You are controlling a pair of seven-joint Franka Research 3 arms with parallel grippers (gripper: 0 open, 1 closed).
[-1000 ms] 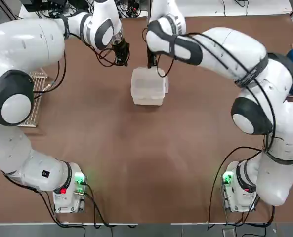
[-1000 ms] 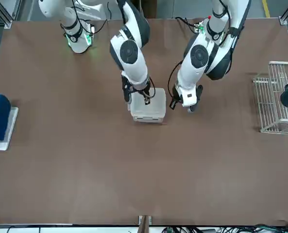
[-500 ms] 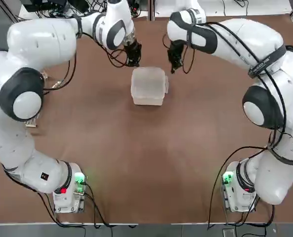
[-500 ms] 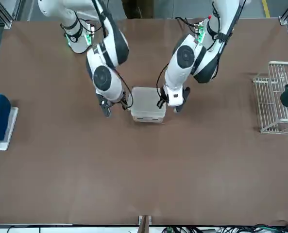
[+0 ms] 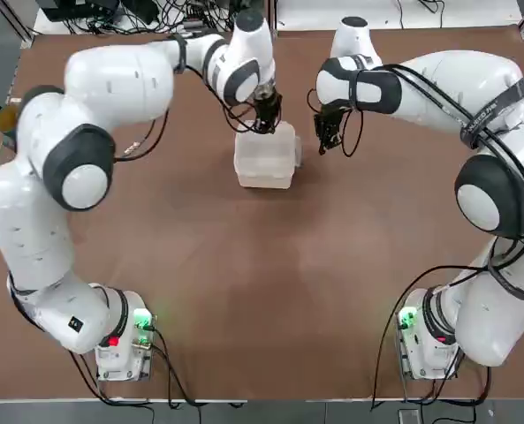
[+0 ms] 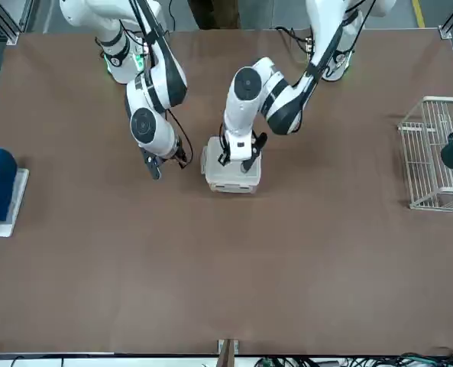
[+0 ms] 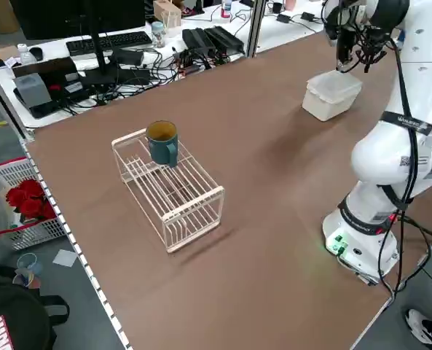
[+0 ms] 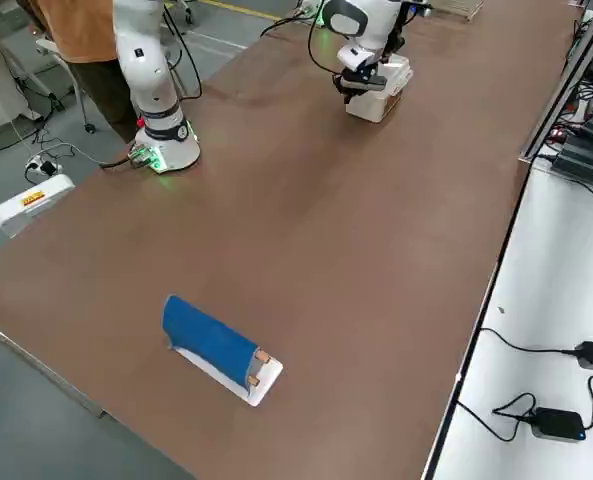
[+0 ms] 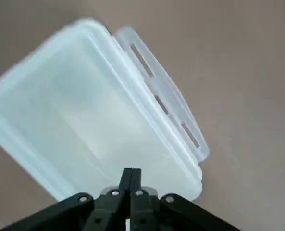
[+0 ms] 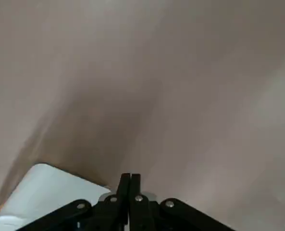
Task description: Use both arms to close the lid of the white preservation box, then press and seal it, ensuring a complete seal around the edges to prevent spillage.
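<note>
1. The left gripper (image 5: pixel 265 121), fingers pressed together and empty, hovers over the far edge of the white preservation box (image 5: pixel 263 157).
2. The lid (image 9: pixel 80 101) lies closed directly beneath it.
3. The right gripper (image 5: pixel 326 141), likewise closed and empty, hangs beside the box.

Glossy white arms (image 5: pixel 111 79), black joint bands, green-lit bases.
</note>
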